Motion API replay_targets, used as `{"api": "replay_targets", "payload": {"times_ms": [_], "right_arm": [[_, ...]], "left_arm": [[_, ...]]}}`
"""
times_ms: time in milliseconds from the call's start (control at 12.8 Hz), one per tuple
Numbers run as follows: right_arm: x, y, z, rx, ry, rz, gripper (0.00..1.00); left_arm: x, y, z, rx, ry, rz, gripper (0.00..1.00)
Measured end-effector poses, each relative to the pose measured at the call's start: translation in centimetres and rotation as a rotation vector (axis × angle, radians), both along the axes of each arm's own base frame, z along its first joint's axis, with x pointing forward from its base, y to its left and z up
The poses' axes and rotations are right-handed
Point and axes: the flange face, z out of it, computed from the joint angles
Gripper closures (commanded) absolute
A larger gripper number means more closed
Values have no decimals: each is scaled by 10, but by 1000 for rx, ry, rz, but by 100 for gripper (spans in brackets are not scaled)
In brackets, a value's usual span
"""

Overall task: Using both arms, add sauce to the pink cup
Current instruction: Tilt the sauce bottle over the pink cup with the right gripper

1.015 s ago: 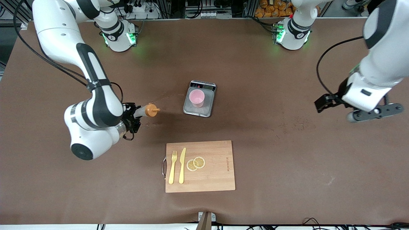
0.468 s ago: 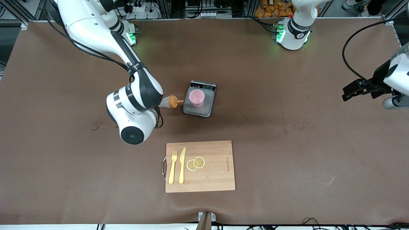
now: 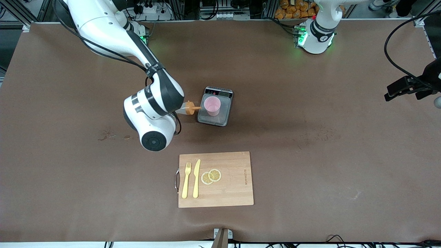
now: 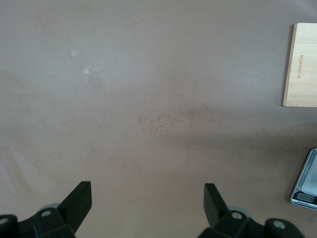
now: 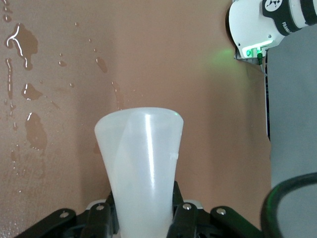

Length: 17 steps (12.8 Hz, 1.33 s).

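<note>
Right gripper (image 5: 143, 223) clamped on the sauce (image 3: 187, 108) — bottle tipped sideways, orange nozzle at the rim of the pink cup (image 3: 212, 105). Cup upright on a scale (image 3: 224, 115) near the table's (image 3: 310, 165) middle. Left gripper (image 4: 147, 206) up over the table's edge at the left arm's end, fingers spread wide, holding nothing (waiting). Near the front edge — a board (image 3: 231, 186) with fork (image 3: 186, 180), knife (image 3: 196, 178) and lemon slices (image 3: 211, 176).
</note>
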Motion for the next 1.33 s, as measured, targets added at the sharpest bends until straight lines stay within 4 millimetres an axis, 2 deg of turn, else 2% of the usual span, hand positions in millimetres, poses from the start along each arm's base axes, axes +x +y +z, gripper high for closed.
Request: {"api": "replay_targets", "payload": {"times_ms": [234,625,1327], "right_arm": [[-9,10,-4,-61,-16,28,72],[-17,10,-12,-179,-30,70,72],[-26,16,-21,-272,-31,96,73]], "left_arm": [[-3,-4,-1,-1,5,-6,0],[-12,4,6,-26,-1,12,0],[-16,2,5,-29,11,8,0]]}}
